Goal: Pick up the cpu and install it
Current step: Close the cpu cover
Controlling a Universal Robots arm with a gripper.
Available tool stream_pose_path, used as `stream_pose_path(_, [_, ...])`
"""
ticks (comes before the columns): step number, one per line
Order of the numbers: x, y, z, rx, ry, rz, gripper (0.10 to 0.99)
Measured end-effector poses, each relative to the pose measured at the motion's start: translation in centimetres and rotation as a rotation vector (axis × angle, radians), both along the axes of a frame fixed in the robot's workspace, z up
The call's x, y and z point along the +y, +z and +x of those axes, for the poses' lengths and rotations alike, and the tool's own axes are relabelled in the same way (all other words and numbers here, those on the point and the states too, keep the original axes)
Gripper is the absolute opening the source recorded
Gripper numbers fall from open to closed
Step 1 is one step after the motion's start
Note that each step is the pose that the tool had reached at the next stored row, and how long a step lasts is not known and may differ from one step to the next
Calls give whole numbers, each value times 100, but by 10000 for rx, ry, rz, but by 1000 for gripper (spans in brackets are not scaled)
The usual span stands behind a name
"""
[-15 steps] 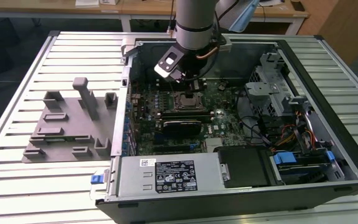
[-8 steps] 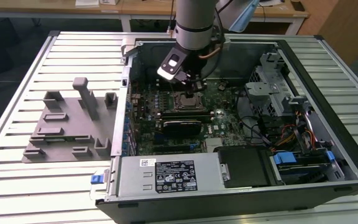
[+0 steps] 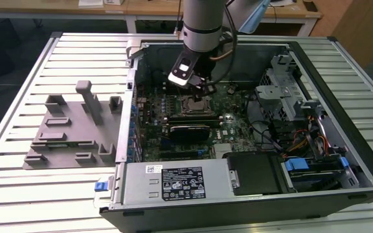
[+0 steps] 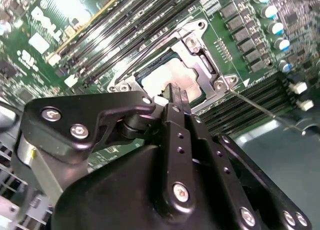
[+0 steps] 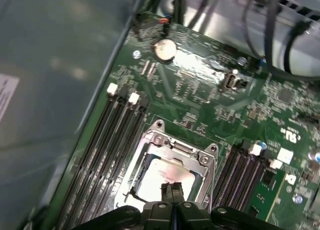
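**Pincer closed over the seated cpu**

Pincer fingers are together and grip nothing. Their tips stand over one edge of the cpu, but contact cannot be confirmed. The cpu lies flat inside the open socket frame on the motherboard, between the memory slots, within the open computer case. Judgement: any press should be straight down, light and on the metal top. It should stay clear of the thin retention lever, and level seating should be verified.
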State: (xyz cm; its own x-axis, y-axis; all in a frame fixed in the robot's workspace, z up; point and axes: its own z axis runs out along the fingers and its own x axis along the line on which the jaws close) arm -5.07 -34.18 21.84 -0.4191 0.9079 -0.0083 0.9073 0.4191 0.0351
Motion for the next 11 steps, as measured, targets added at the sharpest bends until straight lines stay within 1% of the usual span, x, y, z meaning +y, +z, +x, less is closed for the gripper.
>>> stream_pose_path(11, [0, 0, 0, 0, 1994, 0, 106])
